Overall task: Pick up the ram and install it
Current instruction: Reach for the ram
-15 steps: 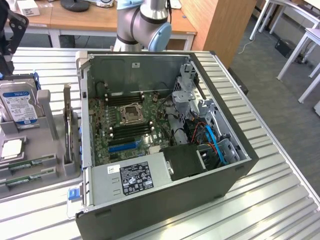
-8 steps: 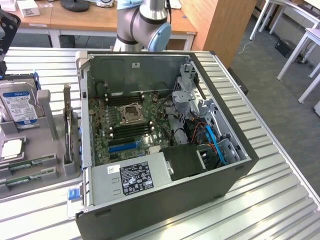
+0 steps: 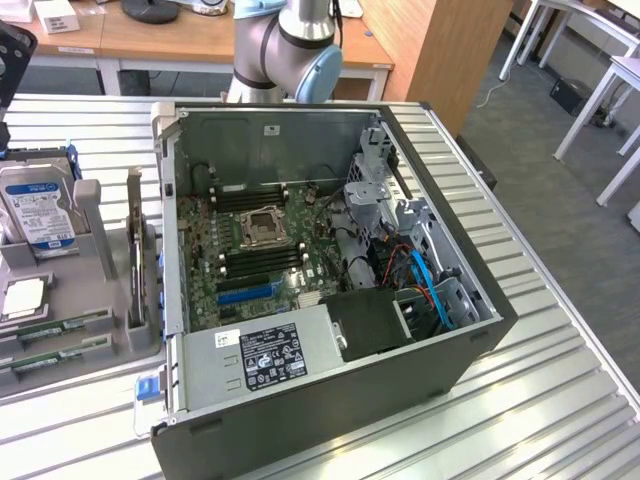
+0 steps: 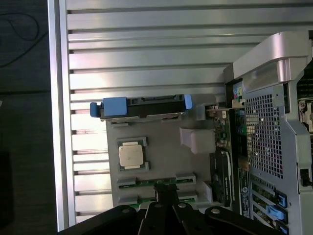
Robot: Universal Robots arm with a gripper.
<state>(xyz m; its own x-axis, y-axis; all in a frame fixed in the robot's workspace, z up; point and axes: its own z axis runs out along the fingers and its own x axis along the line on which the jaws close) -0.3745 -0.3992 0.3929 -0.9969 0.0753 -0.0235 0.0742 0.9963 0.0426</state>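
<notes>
The black gripper (image 4: pixel 165 192) has its two fingers pressed together and holds nothing. In the wrist view its tips show in front of the two long, thin green ram sticks (image 4: pixel 146 182). The ram sticks lie side by side in slots at one end of the flat grey plastic tray (image 3: pixel 95 290), near the small square silver chip (image 3: pixel 22 297) and the silver hard drive with a blue and white label (image 3: pixel 38 205). The tray sits on the ribbed metal table (image 3: pixel 540 400), just beside the big open black computer box (image 3: pixel 330 410), on the exterior view's left.
</notes>
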